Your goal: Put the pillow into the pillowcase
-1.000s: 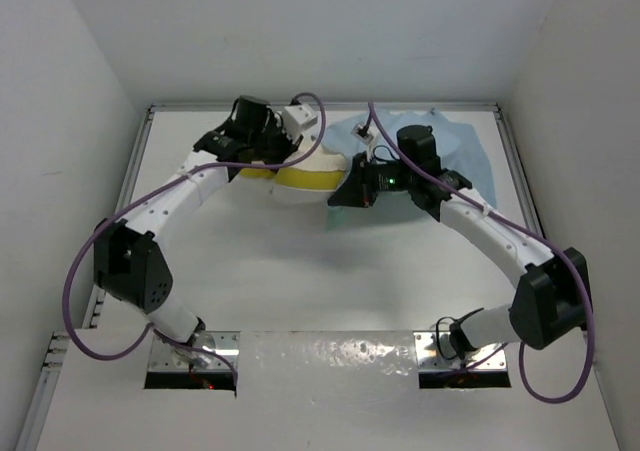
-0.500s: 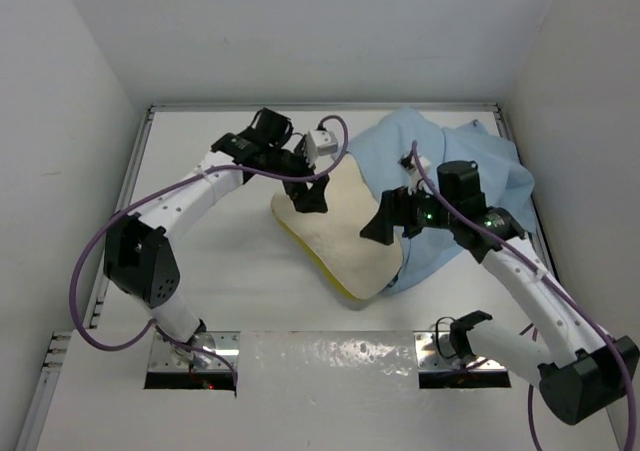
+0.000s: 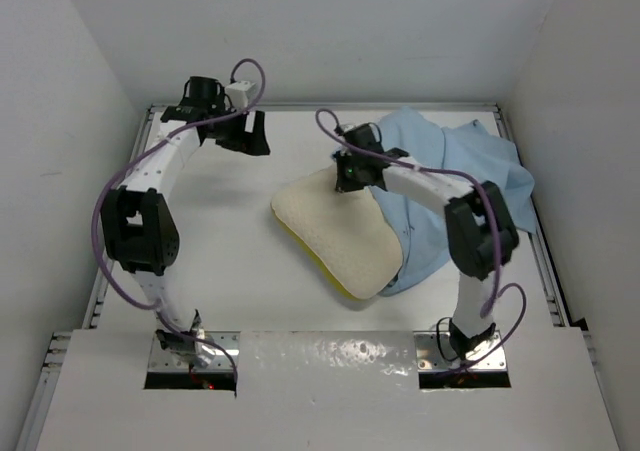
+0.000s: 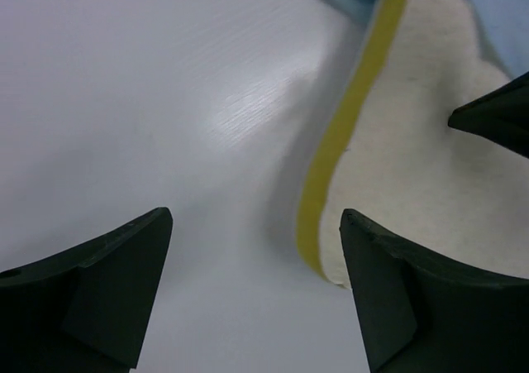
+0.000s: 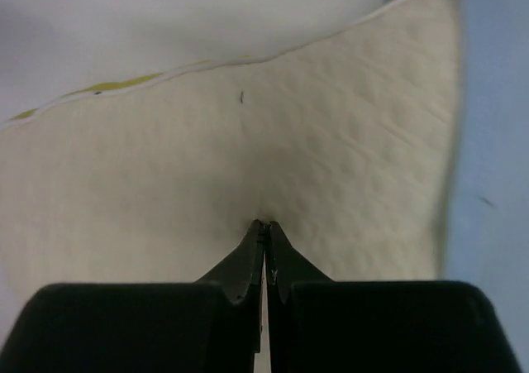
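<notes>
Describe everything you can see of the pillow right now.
The pillow is cream, padded and faintly quilted, with yellow trim along its left edge. It lies skewed on the table, mostly uncovered, its right side meeting the light blue pillowcase. The right gripper, fingers shut, touches it near its far end.

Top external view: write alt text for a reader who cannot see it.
A cream pillow with a yellow edge lies on a white table, its right edge meeting a crumpled light blue pillowcase. The right end effector sits at the pillow's far edge; the left end effector is apart, at far left.
</notes>
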`<state>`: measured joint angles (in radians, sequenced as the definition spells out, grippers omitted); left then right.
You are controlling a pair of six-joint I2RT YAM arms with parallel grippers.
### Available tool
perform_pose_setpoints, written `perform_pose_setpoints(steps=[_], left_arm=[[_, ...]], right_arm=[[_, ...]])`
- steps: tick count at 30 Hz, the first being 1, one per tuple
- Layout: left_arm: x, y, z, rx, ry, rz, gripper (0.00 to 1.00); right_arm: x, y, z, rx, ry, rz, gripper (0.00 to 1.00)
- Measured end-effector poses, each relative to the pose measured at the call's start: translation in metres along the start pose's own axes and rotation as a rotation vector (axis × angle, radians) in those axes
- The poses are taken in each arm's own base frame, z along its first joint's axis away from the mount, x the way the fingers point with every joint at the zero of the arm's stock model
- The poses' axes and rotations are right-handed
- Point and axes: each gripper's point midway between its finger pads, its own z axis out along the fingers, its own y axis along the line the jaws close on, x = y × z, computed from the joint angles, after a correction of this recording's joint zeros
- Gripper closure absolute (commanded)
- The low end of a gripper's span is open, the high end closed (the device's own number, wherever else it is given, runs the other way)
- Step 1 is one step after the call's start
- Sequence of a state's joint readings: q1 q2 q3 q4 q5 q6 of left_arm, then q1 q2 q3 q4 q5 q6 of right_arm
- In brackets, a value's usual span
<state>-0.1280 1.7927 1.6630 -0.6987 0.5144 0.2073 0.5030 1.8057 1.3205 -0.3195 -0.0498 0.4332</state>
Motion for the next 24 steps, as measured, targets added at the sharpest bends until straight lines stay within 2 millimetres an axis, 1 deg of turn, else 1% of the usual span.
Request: perform_pose_setpoints(steps=[1, 3, 5, 6, 7, 8, 9, 10, 11, 12, 13, 14, 15, 16, 17, 18, 20, 21, 22, 24], left_arm=[[0.008, 0.015, 0.003, -0.025, 0.019, -0.037, 0.19], [0.023, 0.044, 0.008, -0.083, 0.054, -0.090, 0.19], [0.039, 0.058, 0.009, -0.117, 0.083, -0.126, 0.18], [0.047, 0.063, 0.008, -0.127, 0.097, -0.144, 0.18], [0.052, 0.068, 0.008, -0.135, 0.103, -0.159, 0.18], [0.057, 0.073, 0.008, -0.143, 0.105, -0.173, 0.18], [0.061, 0.076, 0.008, -0.147, 0.107, -0.183, 0.18], [0.064, 0.079, 0.008, -0.152, 0.109, -0.193, 0.19], [0.067, 0.083, 0.007, -0.158, 0.109, -0.201, 0.22], [0.069, 0.087, 0.006, -0.165, 0.106, -0.202, 0.26], [0.068, 0.092, 0.006, -0.173, 0.094, -0.183, 0.34], [0.071, 0.093, 0.005, -0.176, 0.094, -0.181, 0.36], [0.074, 0.095, 0.004, -0.178, 0.090, -0.163, 0.37], [0.079, 0.094, 0.002, -0.173, 0.094, -0.144, 0.38], [0.084, 0.092, 0.002, -0.158, 0.098, -0.111, 0.38], [0.090, 0.086, 0.003, -0.133, 0.113, -0.078, 0.38], [0.103, 0.073, 0.009, -0.075, 0.152, -0.012, 0.38], [0.112, 0.064, 0.013, -0.043, 0.178, 0.013, 0.38], [0.122, 0.054, 0.017, -0.002, 0.208, 0.035, 0.36], [0.145, 0.034, 0.024, 0.090, 0.267, 0.054, 0.31]], right_arm=[[0.006, 0.003, 0.018, 0.008, 0.027, -0.008, 1.00], [0.028, 0.007, 0.049, 0.027, 0.099, -0.039, 1.00], [0.047, 0.012, 0.065, 0.034, 0.147, -0.100, 1.00], [0.052, 0.016, 0.066, 0.024, 0.158, -0.141, 1.00], [0.055, 0.023, 0.065, 0.007, 0.156, -0.199, 1.00], [0.061, 0.034, 0.061, -0.026, 0.155, -0.264, 1.00], [0.070, 0.046, 0.056, -0.065, 0.159, -0.320, 1.00], [0.082, 0.060, 0.049, -0.114, 0.168, -0.370, 1.00], [0.099, 0.074, 0.041, -0.172, 0.182, -0.414, 1.00], [0.120, 0.087, 0.030, -0.233, 0.206, -0.448, 1.00], [0.140, 0.095, 0.018, -0.286, 0.228, -0.473, 1.00], [0.159, 0.101, 0.005, -0.335, 0.246, -0.495, 1.00], [0.176, 0.101, -0.010, -0.361, 0.263, -0.507, 1.00], [0.187, 0.096, -0.021, -0.369, 0.269, -0.509, 1.00], [0.196, 0.088, -0.031, -0.367, 0.270, -0.503, 1.00], [0.200, 0.079, -0.040, -0.356, 0.274, -0.489, 1.00], [0.197, 0.058, -0.048, -0.306, 0.283, -0.434, 0.96], [0.192, 0.050, -0.048, -0.279, 0.281, -0.410, 0.93], [0.186, 0.043, -0.048, -0.249, 0.281, -0.390, 0.85], [0.172, 0.036, -0.047, -0.198, 0.269, -0.368, 0.75]])
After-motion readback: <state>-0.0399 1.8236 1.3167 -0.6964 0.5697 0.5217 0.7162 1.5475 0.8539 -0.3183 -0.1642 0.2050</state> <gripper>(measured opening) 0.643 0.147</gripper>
